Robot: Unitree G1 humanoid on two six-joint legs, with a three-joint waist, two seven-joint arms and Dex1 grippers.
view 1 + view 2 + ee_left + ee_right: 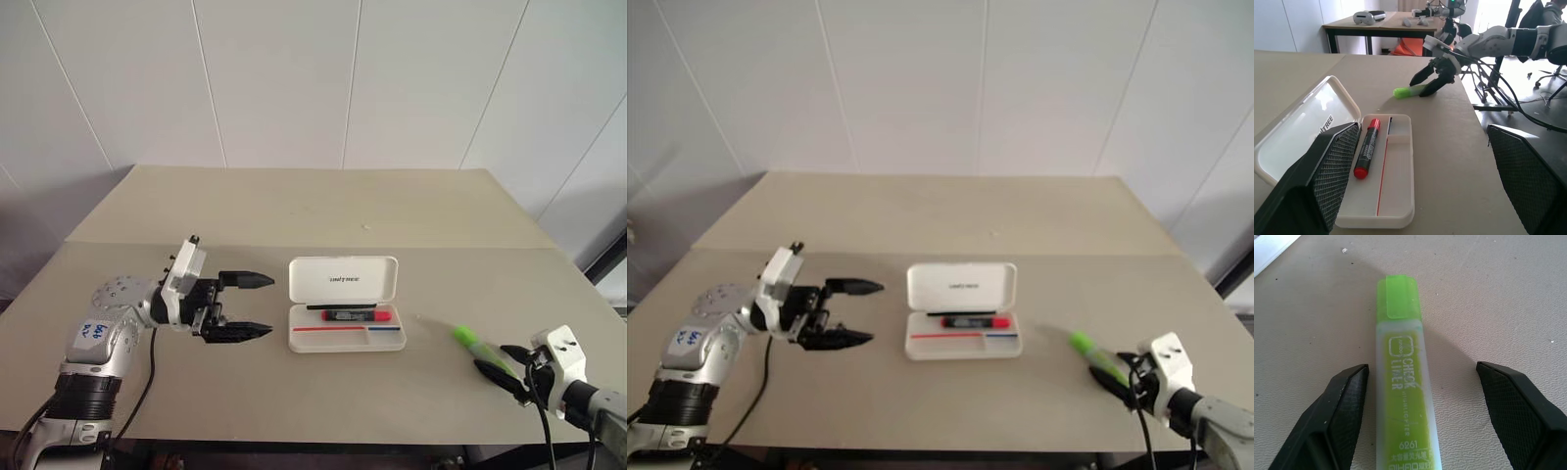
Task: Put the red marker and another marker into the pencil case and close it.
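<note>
Pencil case (345,313), frame centre, lies lid-up on the tabletop (294,211) with the red marker (358,314) already inside. Green marker (474,345), lower right, lies between the right gripper's (502,368) parted jaws, ungrasped. Left gripper (247,305) jaws apart, empty. Remaining: inserting green marker, closing.

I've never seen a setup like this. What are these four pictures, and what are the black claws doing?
They come from a two-armed robot. Two pictures look down from its head; the other two come from cameras on its wrists, looking along each arm's black fingers. On the beige table lies an open white pencil case with a red marker already inside. The left gripper is open beside the case, holding nothing. The right gripper is open with its fingers on either side of a lime-green marker lying on the table, not yet squeezed.
</note>
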